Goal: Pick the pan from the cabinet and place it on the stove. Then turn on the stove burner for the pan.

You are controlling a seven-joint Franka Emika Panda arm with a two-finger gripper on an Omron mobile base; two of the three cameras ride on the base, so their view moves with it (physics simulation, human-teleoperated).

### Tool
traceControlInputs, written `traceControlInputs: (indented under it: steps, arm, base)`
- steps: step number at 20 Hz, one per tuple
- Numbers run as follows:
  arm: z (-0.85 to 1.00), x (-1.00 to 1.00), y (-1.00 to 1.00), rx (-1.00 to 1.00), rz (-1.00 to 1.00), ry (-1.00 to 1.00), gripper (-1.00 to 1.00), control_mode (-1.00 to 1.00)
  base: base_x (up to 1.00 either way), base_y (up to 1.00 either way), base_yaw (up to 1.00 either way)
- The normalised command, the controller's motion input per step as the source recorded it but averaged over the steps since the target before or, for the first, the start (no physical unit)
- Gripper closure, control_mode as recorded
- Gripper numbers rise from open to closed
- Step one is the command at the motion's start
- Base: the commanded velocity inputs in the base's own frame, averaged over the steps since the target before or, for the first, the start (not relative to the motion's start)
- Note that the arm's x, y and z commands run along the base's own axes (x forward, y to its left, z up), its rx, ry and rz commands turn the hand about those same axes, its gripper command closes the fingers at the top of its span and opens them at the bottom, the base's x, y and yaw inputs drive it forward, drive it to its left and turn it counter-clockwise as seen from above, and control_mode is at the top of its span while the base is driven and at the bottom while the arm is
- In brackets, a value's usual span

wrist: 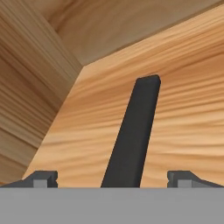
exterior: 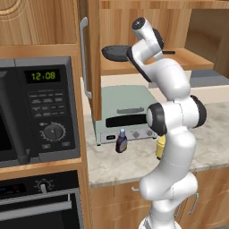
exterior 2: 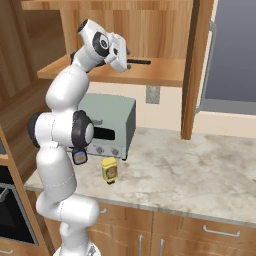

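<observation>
Warm brown wood lines the open cabinet (exterior: 147,67) whose shelf carries the pan (exterior: 115,53); on the marble counter (exterior 2: 200,170) below stands a pale green toaster oven (exterior: 125,114).

From the left base view, the pan's dark round body sits at the left end of the shelf, with the arm's wrist crossing in front of it, and its straight handle (wrist: 133,135) runs rightward along the shelf boards. In the hand view that handle lies lengthwise between the two finger tips, its free end pointing away from the camera and leaning slightly right, so the long axis lines up with the approach.

Spread wide and empty, the gripper (wrist: 117,178) straddles the handle without pinching it. The arm rises from the base, elbow bent above the counter, hand raised to shelf height inside the cabinet.

Closing on the handle looks like the next step.
</observation>
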Motion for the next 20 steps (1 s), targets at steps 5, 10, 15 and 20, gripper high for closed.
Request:
traceControlInputs:
  steps: [5, 10, 15, 20]
  arm:
    - [-0.42, 0.18, -0.03, 0.00, 0.00, 0.02, -1.00, -1.00]
    - [-0.40, 0.19, -0.01, 0.00, 0.00, 0.02, -1.00, -1.00]
    - [-0.13, 0.18, 0.02, 0.01, 0.00, 0.00, -1.00, -1.00]
    - [-0.07, 0.15, 0.01, 0.02, 0.00, 0.00, -1.00, -1.00]
  base:
    - [0.00, 0.00, 0.00]
    - [0.00, 0.00, 0.00]
    - [0.00, 0.00, 0.00]
    - [0.00, 0.00, 0.00]
